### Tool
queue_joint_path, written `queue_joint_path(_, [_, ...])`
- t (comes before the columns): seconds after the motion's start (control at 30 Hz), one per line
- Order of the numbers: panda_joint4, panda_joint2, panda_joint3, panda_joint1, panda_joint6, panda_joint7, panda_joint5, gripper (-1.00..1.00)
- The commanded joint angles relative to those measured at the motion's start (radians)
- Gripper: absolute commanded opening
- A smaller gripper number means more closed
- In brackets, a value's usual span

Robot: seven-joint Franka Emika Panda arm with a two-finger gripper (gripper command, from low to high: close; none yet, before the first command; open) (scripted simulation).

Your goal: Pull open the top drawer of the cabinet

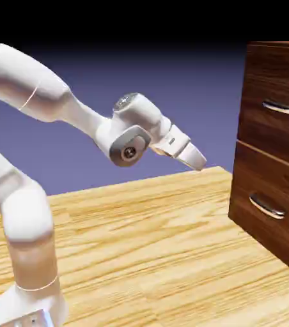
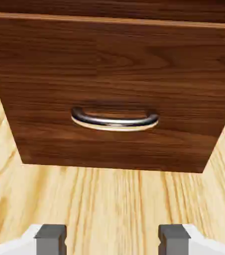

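Hanging in open air on the cabinet's near side, the gripper (image 1: 192,157) is well apart from both drawer fronts and tilts downward toward the exterior view's right. In the hand view its two grey fingertips (image 2: 51,240) stand wide apart at the bottom edge, with only the wood grain of the surface (image 2: 114,199) visible between them; nothing is held.

The cabinet (image 1: 236,144) stands at the exterior view's right, partly cut off by the frame, its finish dark walnut-brown. The top drawer (image 1: 275,131) occupies its upper part and sits closed, its front flush with the cabinet. A curved silver handle (image 1: 283,108) is mounted across it, in the upper half of that front, and no part of the gripper touches it. The lower drawer (image 1: 262,191) lies directly beneath, also closed, with a matching bar handle (image 1: 266,206); a thin lighter seam separates the two fronts.

The hand view is filled mainly by the lower drawer, its handle near the middle of the picture. Only a strip of the top drawer shows along the upper edge, above the seam, and its handle is out of that view.

The white arm (image 1: 29,83) rises at the exterior view's left, bends over and reaches toward the cabinet. The surface is pale yellow wood with streaked grain, before a blue-violet backdrop (image 1: 172,96).
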Motion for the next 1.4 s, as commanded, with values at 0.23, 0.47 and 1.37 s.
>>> queue_joint_path(0.23, [0.123, 0.022, -0.206, 0.220, -0.030, -0.274, -0.348, 0.00])
queue_joint_path(0.47, [0.230, 0.042, -0.387, 0.413, -0.056, -0.514, -0.652, 0.00])
queue_joint_path(1.37, [0.643, 0.118, -1.083, 1.157, -0.158, -1.439, -1.827, 0.00])
